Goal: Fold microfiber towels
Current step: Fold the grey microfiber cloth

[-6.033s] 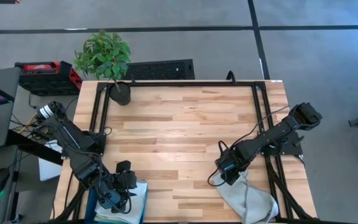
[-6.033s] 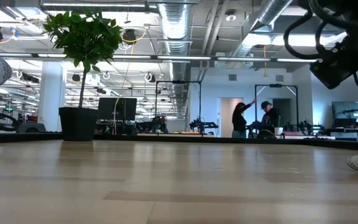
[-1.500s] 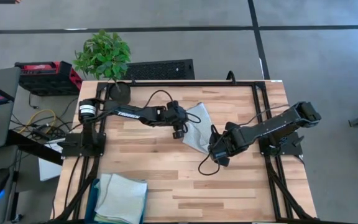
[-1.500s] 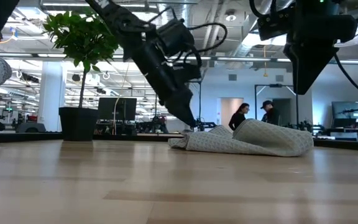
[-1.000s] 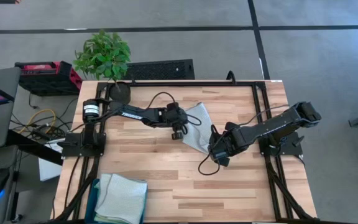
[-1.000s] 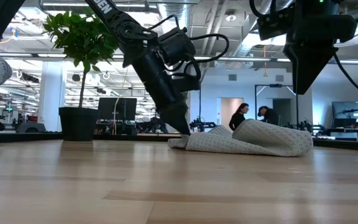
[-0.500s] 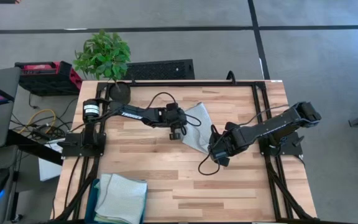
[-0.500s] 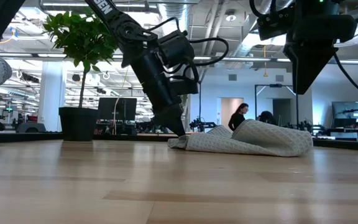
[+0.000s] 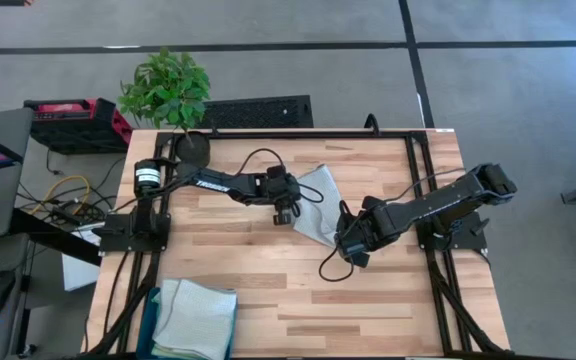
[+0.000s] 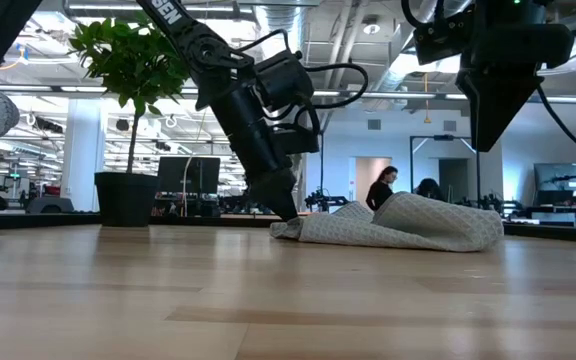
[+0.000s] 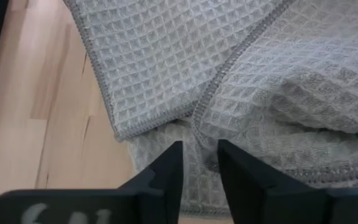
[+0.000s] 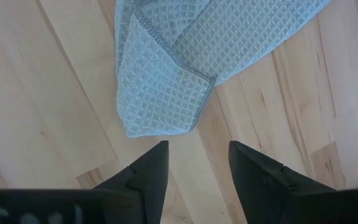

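On a pale wooden slat table (image 9: 258, 270) in an open workshop, a pale grey waffle-weave microfiber towel (image 9: 316, 204) lies rumpled near the middle, one stitched hem doubled over another. The left gripper (image 9: 282, 214) sits low at the towel's edge, fingers (image 11: 166, 174) slightly apart with cloth between them. The right gripper (image 9: 349, 247) hovers just beside the opposite corner, fingers (image 12: 148, 171) spread over bare wood. More folded towels (image 9: 196, 318) rest at the table's near left corner.

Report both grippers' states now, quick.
Left gripper: fingers slightly apart over the edge of the grey towel, holding nothing.
Right gripper: open above the table, just short of the towel's corner, holding nothing.
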`<state>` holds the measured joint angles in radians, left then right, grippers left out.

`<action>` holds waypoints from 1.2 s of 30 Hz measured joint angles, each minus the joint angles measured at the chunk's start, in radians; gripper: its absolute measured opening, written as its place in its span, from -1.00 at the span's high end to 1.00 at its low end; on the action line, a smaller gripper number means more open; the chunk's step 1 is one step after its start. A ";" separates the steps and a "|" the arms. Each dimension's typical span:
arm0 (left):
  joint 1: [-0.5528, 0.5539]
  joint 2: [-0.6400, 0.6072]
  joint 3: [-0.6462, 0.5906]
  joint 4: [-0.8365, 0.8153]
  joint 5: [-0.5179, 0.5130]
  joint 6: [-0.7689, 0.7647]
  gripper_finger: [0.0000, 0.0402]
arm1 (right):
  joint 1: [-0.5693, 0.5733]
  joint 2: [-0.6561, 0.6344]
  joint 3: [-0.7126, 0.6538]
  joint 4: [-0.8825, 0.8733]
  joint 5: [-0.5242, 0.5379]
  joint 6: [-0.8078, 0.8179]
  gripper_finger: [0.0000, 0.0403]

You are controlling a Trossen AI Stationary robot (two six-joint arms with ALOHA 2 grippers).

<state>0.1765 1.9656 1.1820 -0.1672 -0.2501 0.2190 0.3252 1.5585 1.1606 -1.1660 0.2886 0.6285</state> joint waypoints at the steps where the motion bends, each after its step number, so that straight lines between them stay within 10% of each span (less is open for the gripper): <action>1: 0.001 0.000 0.000 0.001 0.000 0.006 0.52 | 0.000 0.000 0.000 0.000 0.000 0.000 0.06; 6: 0.010 0.000 0.000 -0.007 0.000 0.006 0.50 | 0.000 0.000 0.000 0.006 0.000 0.000 0.07; 12: 0.013 0.000 0.000 -0.015 0.000 0.025 0.95 | 0.000 0.000 0.000 0.012 0.000 0.000 0.08; 36: -0.260 -0.236 0.000 -0.371 -0.026 0.088 1.00 | -0.233 0.000 -0.166 0.434 -0.238 -0.363 0.26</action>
<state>-0.0832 1.7298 1.1824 -0.5385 -0.2765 0.3074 0.0925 1.5589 0.9943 -0.7315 0.0505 0.2652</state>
